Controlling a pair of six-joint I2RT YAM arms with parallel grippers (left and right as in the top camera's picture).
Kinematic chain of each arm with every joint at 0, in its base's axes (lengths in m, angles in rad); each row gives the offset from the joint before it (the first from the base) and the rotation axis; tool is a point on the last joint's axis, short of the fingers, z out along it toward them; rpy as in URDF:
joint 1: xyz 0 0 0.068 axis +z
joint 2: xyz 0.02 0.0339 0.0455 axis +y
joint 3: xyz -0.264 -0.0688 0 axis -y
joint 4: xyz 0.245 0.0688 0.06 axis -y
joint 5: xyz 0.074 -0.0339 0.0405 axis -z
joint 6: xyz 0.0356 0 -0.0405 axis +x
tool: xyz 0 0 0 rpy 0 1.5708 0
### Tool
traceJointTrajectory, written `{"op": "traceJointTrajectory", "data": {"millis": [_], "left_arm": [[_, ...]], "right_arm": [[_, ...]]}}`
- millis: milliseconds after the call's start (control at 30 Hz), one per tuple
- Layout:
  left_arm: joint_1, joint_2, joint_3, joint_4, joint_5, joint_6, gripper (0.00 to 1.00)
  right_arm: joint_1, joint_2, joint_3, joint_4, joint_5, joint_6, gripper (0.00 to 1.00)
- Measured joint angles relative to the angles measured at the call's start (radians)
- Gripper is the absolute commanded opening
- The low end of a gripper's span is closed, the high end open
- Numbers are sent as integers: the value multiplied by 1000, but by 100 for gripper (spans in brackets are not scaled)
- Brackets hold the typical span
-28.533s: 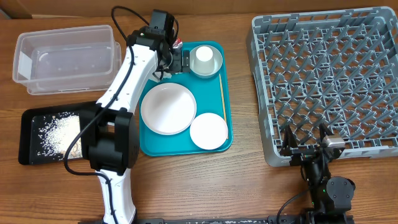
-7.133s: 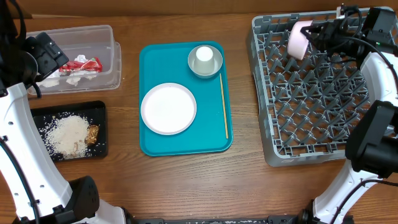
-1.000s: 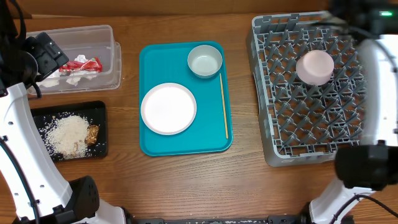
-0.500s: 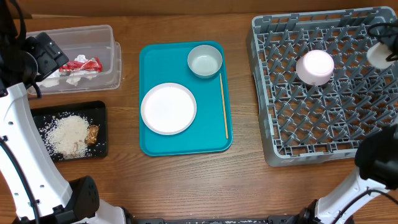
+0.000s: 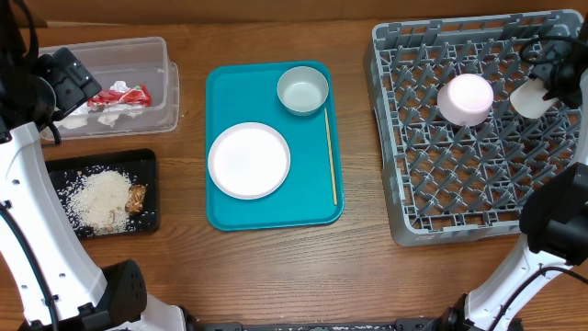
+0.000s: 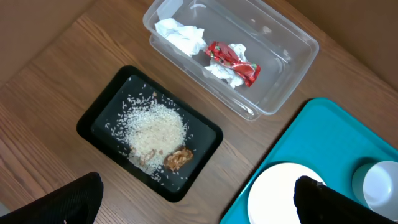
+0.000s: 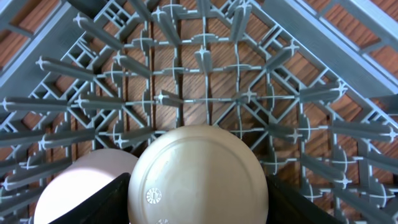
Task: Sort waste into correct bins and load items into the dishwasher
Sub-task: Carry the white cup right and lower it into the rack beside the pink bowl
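Holding entry: right gripper (image 7: pixel 198 194) clamped on cream cup (image 7: pixel 198 158), above dish rack (image 5: pixel 381 129), near pink bowl (image 5: pixel 465 98) — risk: released on tine tips, cup topples or knocks bowl. Left gripper (image 6: pixel 199 205) spread wide, empty.

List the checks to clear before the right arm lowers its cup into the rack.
1. Cup held in right end effector: ok.
2. Rack pegs around cup bare: ok.
3. Cup clear of pink bowl: ok.
4. Cup mouth facing down: cannot tell.
5. Left end effector open, far from rack: ok.
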Motion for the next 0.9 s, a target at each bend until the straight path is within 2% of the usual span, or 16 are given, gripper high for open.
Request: {"op": "traceJointTrajectory", "data": {"millis": [133,400,600,767,800,867,900], "left_arm": [[0,0,0,0,0,0,100],[0,0,0,0,0,0,100],[0,0,0,0,0,0,100],[0,0,0,0,0,0,100],[0,0,0,0,0,0,100],[0,0,0,0,0,0,100],[0,0,0,0,0,0,100]], "right_arm": [[2,0,0,-14,0,-3,75],[2,0,0,-45,0,-2,76],[8,0,0,-72,0,0,73],[54,-28,0,-44,1,0,74],[70,-42,0,-33,0,-1,70],[107,-76,0,-13,0,-7,40],[131,-98,0,-4,0,-6,20]]}}
